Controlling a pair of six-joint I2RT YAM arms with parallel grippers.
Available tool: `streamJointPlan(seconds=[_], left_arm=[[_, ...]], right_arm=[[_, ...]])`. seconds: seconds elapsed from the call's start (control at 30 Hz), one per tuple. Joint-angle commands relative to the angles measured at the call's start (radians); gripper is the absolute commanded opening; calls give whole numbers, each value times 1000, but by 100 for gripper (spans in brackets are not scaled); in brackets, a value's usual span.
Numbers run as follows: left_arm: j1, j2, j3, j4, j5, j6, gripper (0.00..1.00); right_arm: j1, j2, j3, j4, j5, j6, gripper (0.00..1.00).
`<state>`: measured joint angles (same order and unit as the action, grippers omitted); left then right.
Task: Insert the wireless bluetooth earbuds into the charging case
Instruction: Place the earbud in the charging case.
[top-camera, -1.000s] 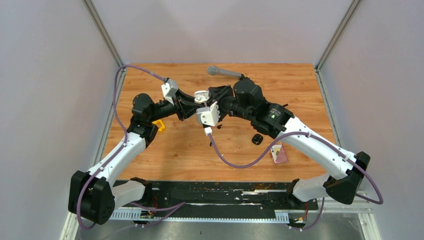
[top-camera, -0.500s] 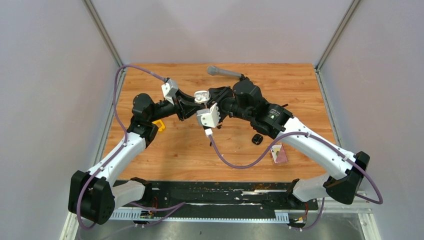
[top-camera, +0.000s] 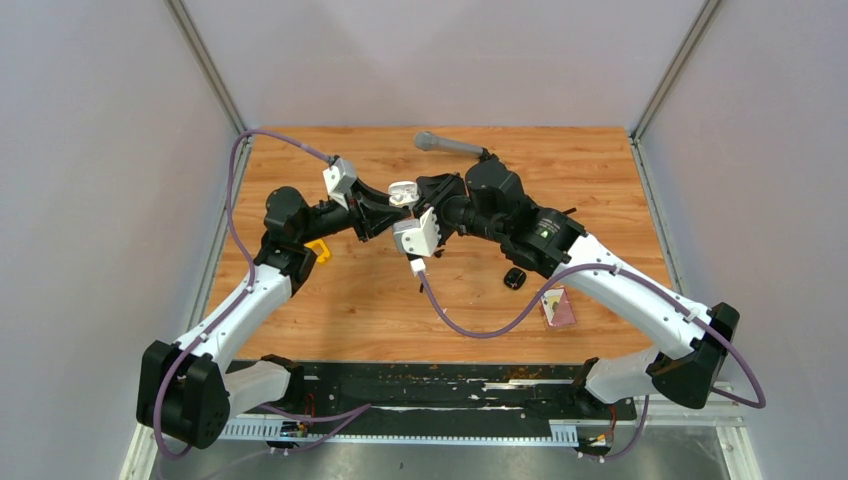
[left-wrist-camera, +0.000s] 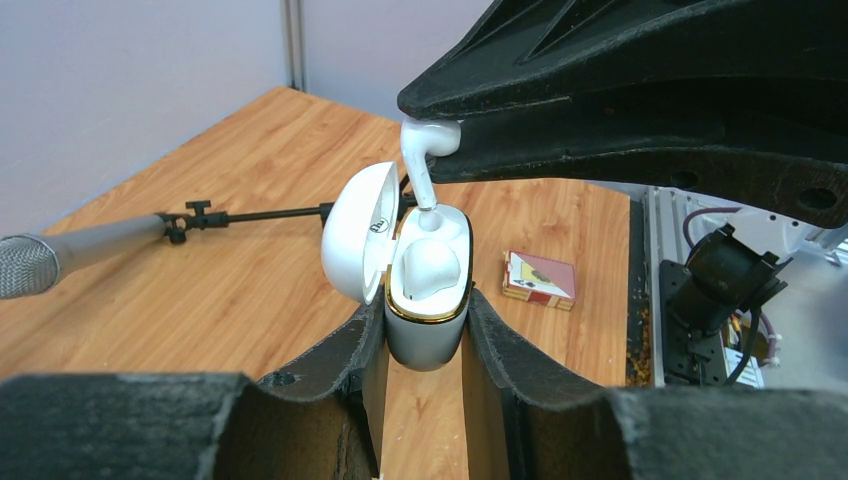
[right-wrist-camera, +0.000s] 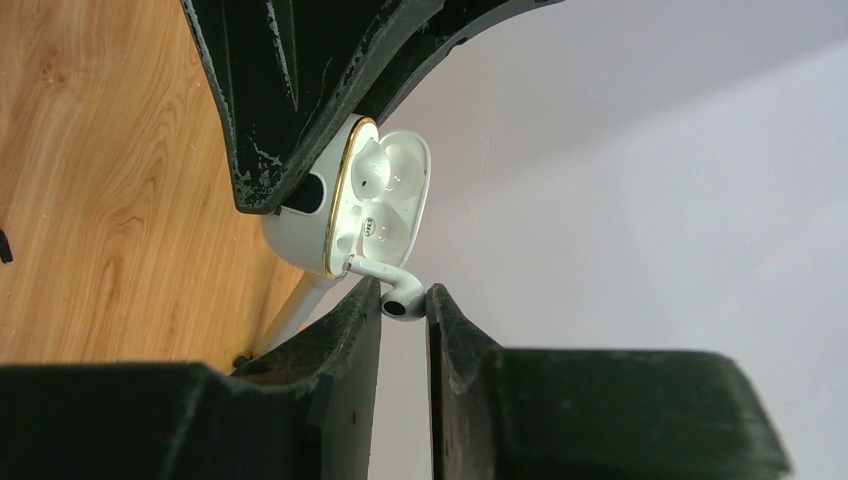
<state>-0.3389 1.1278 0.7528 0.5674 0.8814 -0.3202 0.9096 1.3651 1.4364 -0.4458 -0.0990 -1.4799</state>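
The white-and-black left arm (top-camera: 245, 295) and right arm (top-camera: 625, 290) reach inward, wrists nearly meeting. The left black two-finger gripper (left-wrist-camera: 425, 305) clamps a white charging case (left-wrist-camera: 424, 345); the right black gripper (right-wrist-camera: 404, 300) pinches a white earbud (right-wrist-camera: 372, 270).

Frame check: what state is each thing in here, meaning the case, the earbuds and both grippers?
charging case: lid open, clamped in the left gripper.
left gripper: jaws shut on the charging case.
held earbud: white, pinched at its head, stem tip at the case's empty slot, not seated.
right gripper: jaws shut on the held earbud.
seated earbud: white, in its slot.
black object: lying apart from both arms, too small to tell more.
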Motion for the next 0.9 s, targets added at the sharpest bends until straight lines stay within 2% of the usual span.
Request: streamJointPlan(seconds=[0.0, 0.63, 0.87], left_arm=[[-3, -2, 39, 61, 0, 0, 0], [-3, -4, 34, 62, -11, 3, 0], [-3, -6, 29, 64, -17, 7, 0]], right_arm=[[8, -11, -11, 15, -21, -34, 7], [14, -27, -49, 25, -27, -111, 7], [17, -58, -99, 26, -40, -185, 14]])
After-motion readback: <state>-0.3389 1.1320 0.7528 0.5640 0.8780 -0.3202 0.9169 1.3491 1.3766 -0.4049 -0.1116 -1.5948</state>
